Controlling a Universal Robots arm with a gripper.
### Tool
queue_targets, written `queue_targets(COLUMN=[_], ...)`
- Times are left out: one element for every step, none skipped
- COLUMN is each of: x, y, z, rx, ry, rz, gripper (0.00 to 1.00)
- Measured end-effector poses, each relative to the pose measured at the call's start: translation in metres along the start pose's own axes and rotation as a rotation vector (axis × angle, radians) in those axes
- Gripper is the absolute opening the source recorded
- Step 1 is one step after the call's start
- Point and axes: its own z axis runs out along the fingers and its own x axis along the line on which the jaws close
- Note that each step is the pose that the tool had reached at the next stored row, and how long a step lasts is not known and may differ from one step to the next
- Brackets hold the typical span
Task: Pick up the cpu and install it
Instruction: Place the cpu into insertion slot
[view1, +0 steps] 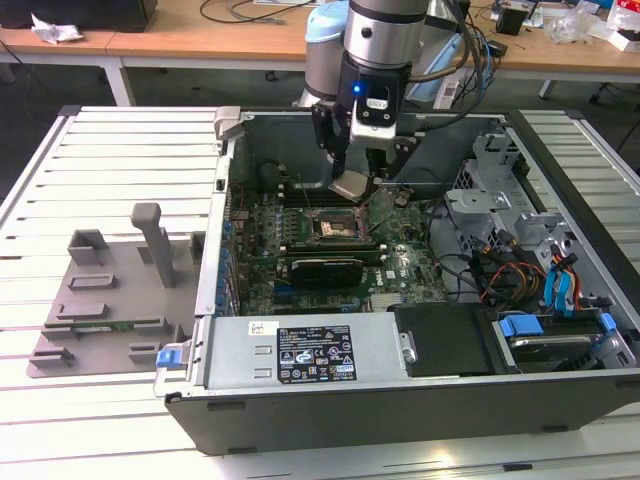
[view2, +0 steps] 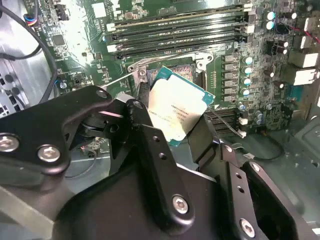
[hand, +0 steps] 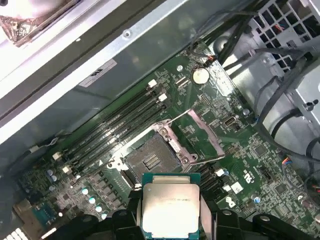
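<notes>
Pickup looks done — gripper (view1: 351, 178) jaws clamped on the cpu (hand: 170, 207), which hangs tilted just above the open motherboard socket (hand: 150, 157), not touching it — seating isn't done yet.

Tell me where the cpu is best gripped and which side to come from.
Grip the cpu by two opposite thin edges, coming in from its pale metal top. It is a flat, thin square, so the broad faces likely give nothing to pinch. The gripper holds it that way, fingers on opposite edges, with the top turned toward the wrist.
</notes>
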Motion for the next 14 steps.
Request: queue_targets(x=[0.0000, 0.0000, 0.0000, 0.0000, 0.0000, 0.0000, 0.0000, 0.0000, 0.0000, 0.0000, 0.0000, 0.0000, 0.0000, 0.0000], y=[0.0000, 0.0000, 0.0000, 0.0000, 0.0000, 0.0000, 0.0000, 0.0000, 0.0000, 0.0000, 0.0000, 0.0000, 0.0000, 0.0000], z=[0.0000, 0.0000, 0.0000, 0.0001, 0.0001, 0.0001, 0.0001, 0.0001, 0.0002, 0.0002, 0.0002, 0.0002, 0.0003, 0.0003], rx=[-0.0002, -0.0003, -0.0004, -0.0004, -0.0006, -0.0006, -0.0008, -0.0009, -0.0011, -0.0013, -0.0014, -0.0014, -0.0016, -0.0017], ry=[0.0008, 0.0014, 0.0018, 0.0021, 0.0026, 0.0029, 0.0035, 0.0042, 0.0049, 0.0057, 0.0062, 0.0064, 0.0071, 0.0077], rz=[0.019, 0.033, 0.043, 0.049, 0.060, 0.067, 0.081, 0.096, 0.113, 0.133, 0.143, 0.150, 0.167, 0.181], gripper=[0.55, 0.55, 0.55, 0.55, 0.55, 0.55, 0.55, 0.55, 0.55, 0.55, 0.55, 0.55, 0.55, 0.55])
